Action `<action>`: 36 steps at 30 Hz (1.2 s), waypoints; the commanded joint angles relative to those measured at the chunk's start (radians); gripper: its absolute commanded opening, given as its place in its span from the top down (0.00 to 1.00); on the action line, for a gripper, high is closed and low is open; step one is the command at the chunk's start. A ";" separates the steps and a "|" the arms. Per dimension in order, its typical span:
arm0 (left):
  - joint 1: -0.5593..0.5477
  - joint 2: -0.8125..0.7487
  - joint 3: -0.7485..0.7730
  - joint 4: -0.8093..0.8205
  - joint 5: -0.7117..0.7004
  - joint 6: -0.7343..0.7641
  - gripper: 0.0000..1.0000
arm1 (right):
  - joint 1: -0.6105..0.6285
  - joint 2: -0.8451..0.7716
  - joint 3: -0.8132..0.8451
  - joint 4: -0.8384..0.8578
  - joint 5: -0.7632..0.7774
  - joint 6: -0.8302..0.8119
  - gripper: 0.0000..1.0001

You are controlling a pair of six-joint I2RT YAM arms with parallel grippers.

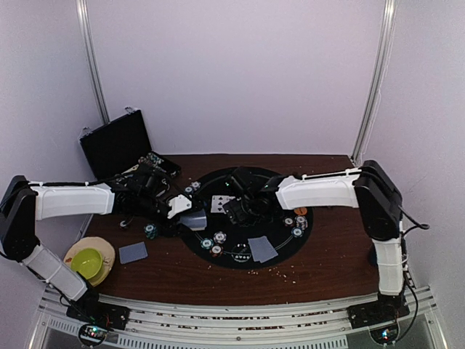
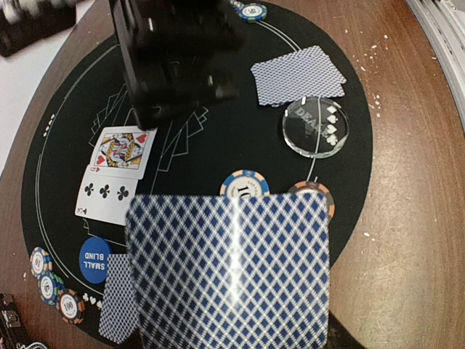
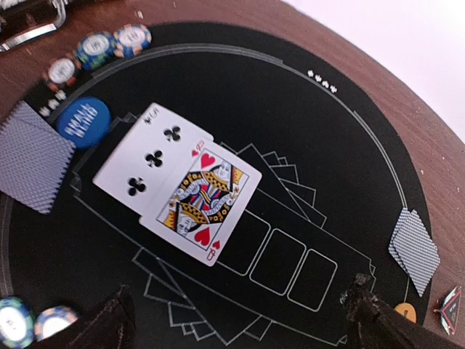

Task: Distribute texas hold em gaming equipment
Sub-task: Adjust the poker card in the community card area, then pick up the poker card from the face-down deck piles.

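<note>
Over the round black felt mat (image 1: 236,256), left gripper (image 1: 185,214) pinches a deck of blue diamond-backed playing cards (image 2: 229,269), seemingly mid-deal; right gripper (image 3: 240,316) gapes empty; next: keep the deck held

brown wooden table (image 2: 407,218) — smooth | round black mat (image 2: 240,138) — matt | clear plastic dealer disc (image 2: 315,128), glossy | blue-backed playing card (image 2: 229,276), glossy

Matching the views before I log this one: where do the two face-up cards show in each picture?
Top external: face-up cards, a pale patch near the middle of the round black mat.
Left wrist: face-up cards left of centre, queen of hearts overlapping a clubs card.
Right wrist: face-up cards centre-left, same overlap.
Shared landmark: the round black mat beneath them in all three views.
</note>
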 commanded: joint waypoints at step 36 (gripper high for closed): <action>-0.012 -0.033 -0.023 0.029 0.067 0.038 0.48 | 0.013 0.025 -0.031 0.432 -0.878 0.319 0.13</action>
